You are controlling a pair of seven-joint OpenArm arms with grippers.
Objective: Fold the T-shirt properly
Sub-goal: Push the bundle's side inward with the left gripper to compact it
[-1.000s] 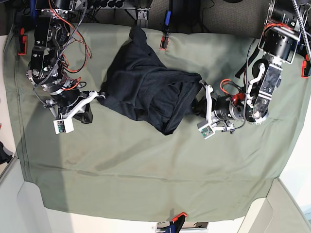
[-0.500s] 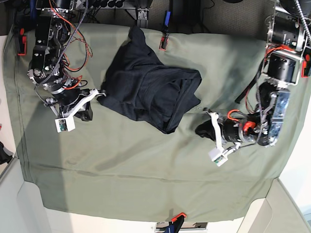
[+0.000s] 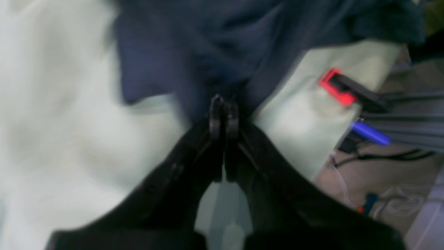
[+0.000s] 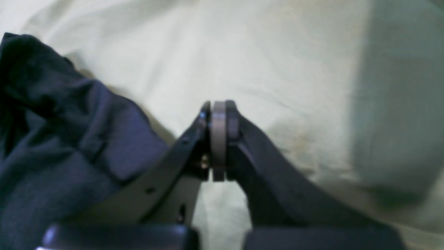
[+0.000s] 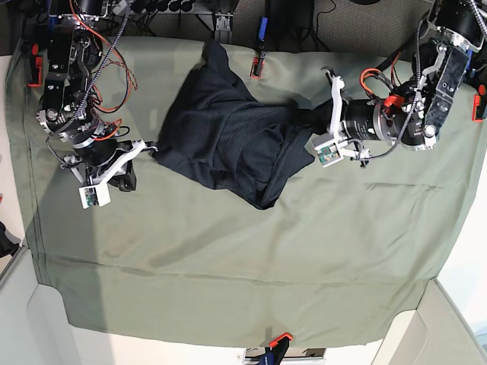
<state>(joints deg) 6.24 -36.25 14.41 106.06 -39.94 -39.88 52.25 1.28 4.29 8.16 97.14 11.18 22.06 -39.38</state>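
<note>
Soft navy T-shirt (image 5: 228, 141), seemingly crumpled

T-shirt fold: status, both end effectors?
Left end effector shut, tips at the T-shirt edge; fabric grip unclear. Right end effector shut, empty, beside the shirt over the table cloth. Shirt bunched, unfolded. Nothing in the way.

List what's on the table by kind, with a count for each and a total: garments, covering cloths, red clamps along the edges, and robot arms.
T-shirt: 1
Olive-green table cloth: 1
Red clamps at the cloth's edges, counted in the base view: 4
Robot arms, left gripper and right gripper: 2
Total: 8
</note>
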